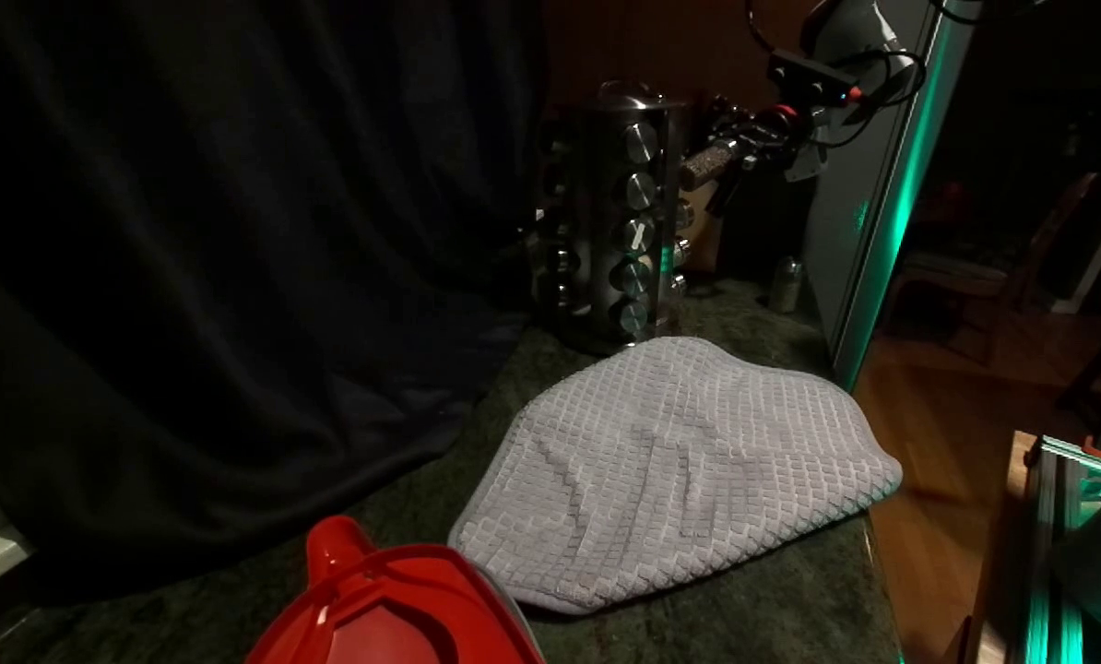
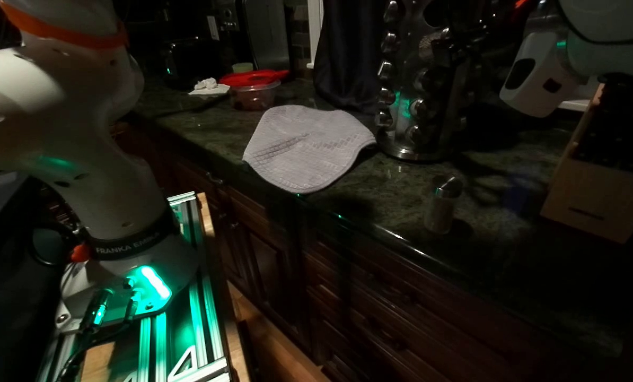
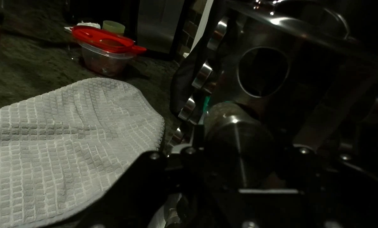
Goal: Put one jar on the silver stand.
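The silver stand point(image 1: 597, 221) point(image 2: 409, 151) point(image 3: 298, 36) rises at the back of the counter, with several jars lying lid-outward in its round holes. In the wrist view, an unfilled hole point(image 3: 263, 71) shows in its upper part. My gripper point(image 1: 733, 157) point(image 3: 238, 142) is shut on a jar point(image 1: 709, 166) point(image 2: 433, 45) point(image 3: 227, 114) with brownish contents and a metal lid. Tilted, this jar points its base toward the stand; whether they touch I cannot tell. Another jar point(image 1: 787, 286) point(image 2: 444, 204) stands upright on the counter.
A grey cloth point(image 1: 680, 461) point(image 2: 308, 146) point(image 3: 65, 145) lies in front of the stand. The red-lidded container point(image 1: 403, 609) point(image 2: 254, 87) point(image 3: 105, 50) sits beyond it. A wooden knife block point(image 2: 597, 196) stands near the stand, and a dark curtain point(image 1: 237, 231) hangs beside the counter.
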Robot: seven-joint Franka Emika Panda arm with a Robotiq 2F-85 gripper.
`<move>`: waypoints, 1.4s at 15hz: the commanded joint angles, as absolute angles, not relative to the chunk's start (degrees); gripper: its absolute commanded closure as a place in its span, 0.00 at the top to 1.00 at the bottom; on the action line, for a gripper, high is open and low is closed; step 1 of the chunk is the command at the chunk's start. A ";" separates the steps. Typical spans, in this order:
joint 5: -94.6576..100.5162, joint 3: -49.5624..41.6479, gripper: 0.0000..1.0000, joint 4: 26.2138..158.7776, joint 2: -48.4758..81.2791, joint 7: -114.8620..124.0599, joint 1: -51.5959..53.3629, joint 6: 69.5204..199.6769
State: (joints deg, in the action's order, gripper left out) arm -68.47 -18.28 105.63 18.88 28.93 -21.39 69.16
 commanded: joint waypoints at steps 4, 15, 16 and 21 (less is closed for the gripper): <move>-71.51 -18.38 0.24 105.91 20.47 29.57 -21.64 67.30; -73.96 -18.11 0.24 106.14 21.25 30.37 -21.23 66.87; -74.09 -18.11 0.24 106.17 21.27 30.49 -21.16 67.01; -74.39 -18.05 0.24 106.31 21.37 30.99 -20.82 67.45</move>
